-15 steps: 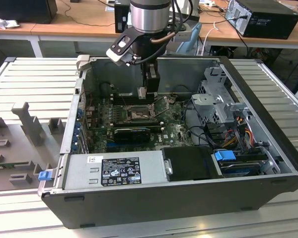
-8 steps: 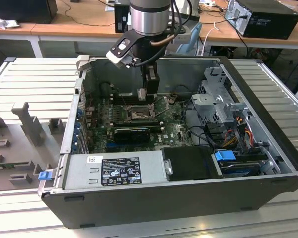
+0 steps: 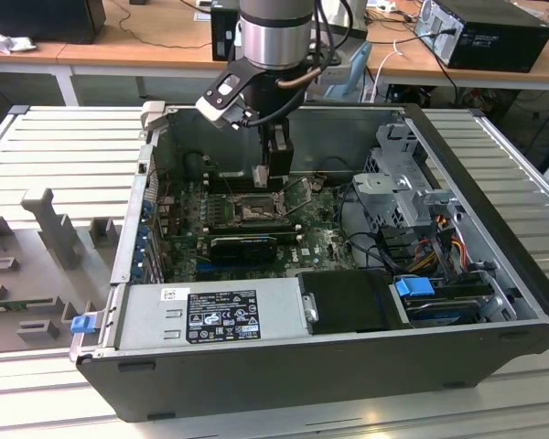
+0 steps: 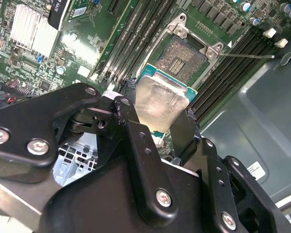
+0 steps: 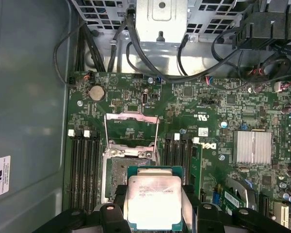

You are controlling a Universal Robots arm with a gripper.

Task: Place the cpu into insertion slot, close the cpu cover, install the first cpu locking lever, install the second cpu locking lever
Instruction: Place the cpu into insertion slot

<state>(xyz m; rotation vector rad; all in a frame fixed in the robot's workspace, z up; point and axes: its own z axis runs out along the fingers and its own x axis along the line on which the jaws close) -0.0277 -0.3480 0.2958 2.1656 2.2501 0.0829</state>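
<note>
A ribbed grey counter (image 3: 64, 137) carries an open computer case (image 3: 348, 366), and the robot arm (image 3: 274, 37) reaches down into it from above. Across the case floor lies the green motherboard (image 5: 208, 126). On it sits the insertion slot (image 5: 117, 170), a silver-framed socket with its dull metallic contact field bare. The cpu cover (image 5: 131, 116) is swung up and stands open on the right side of the socket in the exterior view, so the slot is not yet filled or closed. The pincer (image 5: 153, 209) is closed onto the cpu (image 5: 153, 201), with a dark finger pressed to each of two opposite edges. The chip is held flat, lid facing the camera in the first wrist view, and overlaps the near edge of the socket. It hangs above the socket and has not met it. The chip is probably very light and quite stiff, with a smooth metal lid that could slide under a loose grip. Its contact face and the socket's fine contacts look easily damaged. The edges are the sensible place to hold it, as the pincer does now.
</note>
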